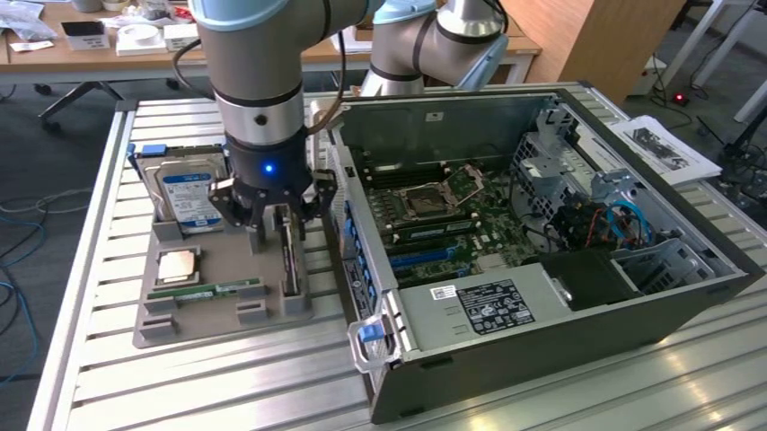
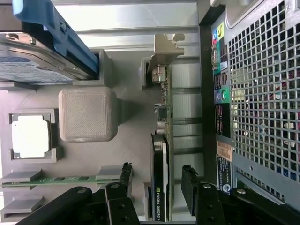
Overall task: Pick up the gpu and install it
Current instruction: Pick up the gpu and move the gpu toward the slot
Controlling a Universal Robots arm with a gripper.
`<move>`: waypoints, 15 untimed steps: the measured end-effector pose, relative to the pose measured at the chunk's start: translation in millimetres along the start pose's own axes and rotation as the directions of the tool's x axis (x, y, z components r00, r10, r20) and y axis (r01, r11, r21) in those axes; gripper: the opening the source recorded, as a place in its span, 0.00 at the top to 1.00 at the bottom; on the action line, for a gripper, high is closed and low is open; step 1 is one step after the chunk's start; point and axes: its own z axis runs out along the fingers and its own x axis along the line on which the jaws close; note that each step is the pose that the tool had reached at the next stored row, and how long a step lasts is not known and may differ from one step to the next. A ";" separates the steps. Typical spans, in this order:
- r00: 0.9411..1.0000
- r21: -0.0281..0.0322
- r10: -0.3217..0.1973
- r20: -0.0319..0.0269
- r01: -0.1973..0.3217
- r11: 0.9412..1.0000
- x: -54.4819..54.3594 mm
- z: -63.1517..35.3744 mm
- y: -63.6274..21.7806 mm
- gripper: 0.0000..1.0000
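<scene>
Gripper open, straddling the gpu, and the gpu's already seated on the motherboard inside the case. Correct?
Not quite. The gpu stands on edge in the grey holder tray outside the case, not seated on the motherboard; the exterior view shows it. The gripper is open and straddles it, as you said.

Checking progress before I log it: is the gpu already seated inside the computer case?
No, the gpu stands on edge in the grey holder tray beside the computer case, under the pincer.
</scene>
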 end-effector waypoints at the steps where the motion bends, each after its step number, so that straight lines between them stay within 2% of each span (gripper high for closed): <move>1: 1.000 0.000 0.000 0.000 0.000 1.000 0.0 1.2 -0.1 0.45; 9: 1.000 0.000 0.005 0.000 -0.005 1.000 0.3 14.2 -0.7 0.45; 15: 1.000 0.000 0.005 0.000 -0.005 1.000 0.4 16.2 -0.8 0.45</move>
